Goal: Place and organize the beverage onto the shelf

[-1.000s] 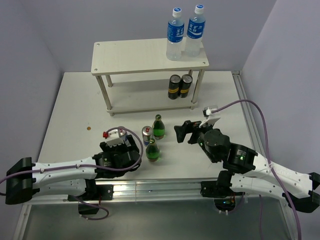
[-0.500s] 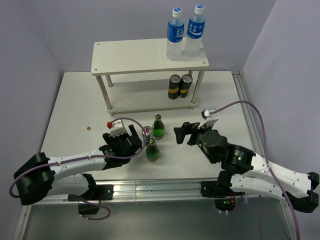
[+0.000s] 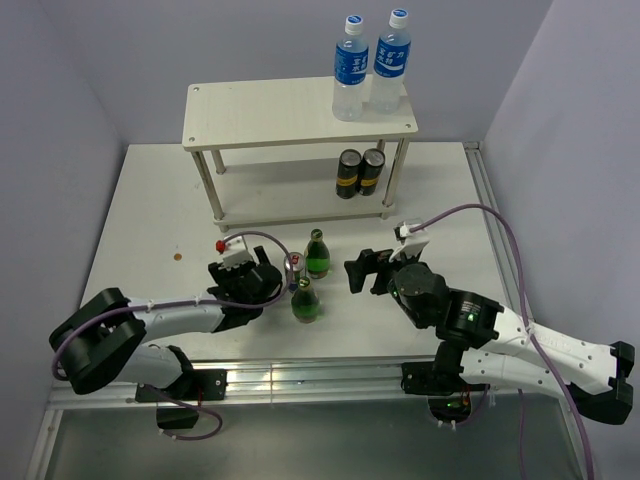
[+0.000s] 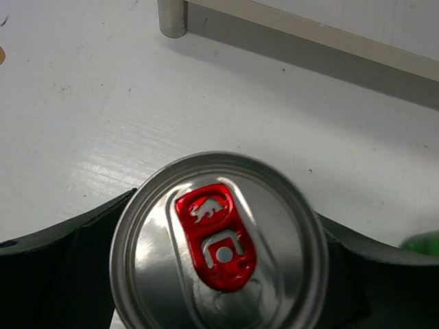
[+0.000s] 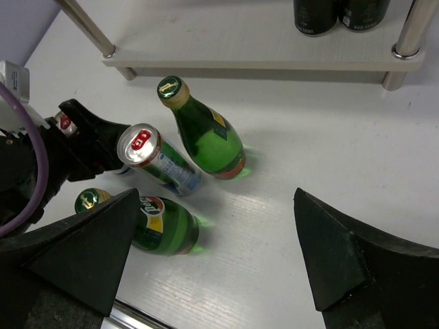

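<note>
Can (image 4: 218,240), round, shiny metal top

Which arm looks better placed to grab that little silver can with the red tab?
The left. The left end effector has a finger on each side of the silver can, so it only needs to close. The right end effector hangs open, apart from the can.

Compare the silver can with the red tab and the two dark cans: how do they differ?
The silver can is pale and shiny; the two dark cans are black with yellowish bands. The silver can stands on the table between the left gripper's fingers; the dark cans sit on the shelf's lower board, untouched. All stand upright.
</note>
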`<action>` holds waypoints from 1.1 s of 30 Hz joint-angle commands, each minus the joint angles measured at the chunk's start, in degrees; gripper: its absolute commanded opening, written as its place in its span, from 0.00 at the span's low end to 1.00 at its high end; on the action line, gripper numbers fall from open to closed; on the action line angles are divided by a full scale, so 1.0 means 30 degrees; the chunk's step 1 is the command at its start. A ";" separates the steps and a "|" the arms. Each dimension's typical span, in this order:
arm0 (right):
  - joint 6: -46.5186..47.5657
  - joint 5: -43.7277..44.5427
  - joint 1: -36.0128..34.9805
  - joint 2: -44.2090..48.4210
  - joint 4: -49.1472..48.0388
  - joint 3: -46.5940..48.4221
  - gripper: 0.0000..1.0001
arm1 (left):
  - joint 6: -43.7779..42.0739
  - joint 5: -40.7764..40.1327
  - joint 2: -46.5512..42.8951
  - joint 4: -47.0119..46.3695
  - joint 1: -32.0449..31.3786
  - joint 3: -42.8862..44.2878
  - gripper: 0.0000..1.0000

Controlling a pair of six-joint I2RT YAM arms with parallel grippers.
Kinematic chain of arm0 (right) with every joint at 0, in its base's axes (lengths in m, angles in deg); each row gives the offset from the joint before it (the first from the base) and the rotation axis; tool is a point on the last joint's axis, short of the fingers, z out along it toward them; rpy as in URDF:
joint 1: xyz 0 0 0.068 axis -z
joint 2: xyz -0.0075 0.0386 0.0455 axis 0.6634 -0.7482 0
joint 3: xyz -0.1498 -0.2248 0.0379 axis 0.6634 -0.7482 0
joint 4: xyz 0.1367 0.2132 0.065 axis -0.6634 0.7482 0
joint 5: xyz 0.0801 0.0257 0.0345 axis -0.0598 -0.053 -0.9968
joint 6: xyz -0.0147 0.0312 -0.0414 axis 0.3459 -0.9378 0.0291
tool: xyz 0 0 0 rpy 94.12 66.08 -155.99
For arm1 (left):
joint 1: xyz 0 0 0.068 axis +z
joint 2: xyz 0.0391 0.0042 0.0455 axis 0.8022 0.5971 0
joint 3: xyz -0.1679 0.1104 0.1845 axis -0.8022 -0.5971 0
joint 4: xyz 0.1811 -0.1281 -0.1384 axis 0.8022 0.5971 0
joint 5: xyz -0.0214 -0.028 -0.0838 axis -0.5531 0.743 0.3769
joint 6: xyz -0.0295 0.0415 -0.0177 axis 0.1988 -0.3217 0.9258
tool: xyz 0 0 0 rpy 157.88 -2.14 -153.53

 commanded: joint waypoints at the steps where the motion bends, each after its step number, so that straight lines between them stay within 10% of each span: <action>1: -0.0224 0.0061 -0.0123 0.0190 -0.0202 -0.0209 1.00 | -0.0408 0.0159 0.0839 -0.1680 0.0512 0.0227 0.86; 14: 0.0069 0.0120 -0.0123 0.0277 -0.0786 -0.0677 0.97 | -0.3717 -0.0191 -0.0094 -0.1889 0.0923 0.2186 0.01; 23: 0.0157 0.0178 -0.0094 0.0424 -0.1139 -0.1000 0.97 | -0.8199 0.1326 -0.0830 -0.4048 0.2854 0.4620 0.00; 33: 0.0216 0.0296 -0.0065 0.0657 -0.1110 -0.1234 0.97 | -1.0869 0.4519 0.4734 -0.6544 0.6924 0.9248 0.00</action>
